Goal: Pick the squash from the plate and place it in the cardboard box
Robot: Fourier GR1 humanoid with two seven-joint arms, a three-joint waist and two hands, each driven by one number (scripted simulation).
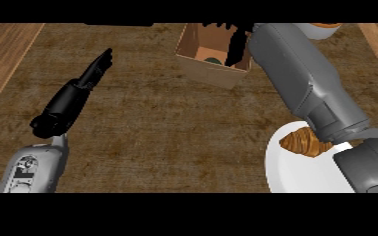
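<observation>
White plate (284, 172) bottom right, only croissant (304, 143) left on it. Right hand (235, 42) over cardboard box (210, 69), fingers pointing down, released. Dark-green squash (212, 60) apparently inside already. Left hand (92, 72) flat, idle. Basically done, just retract.
</observation>
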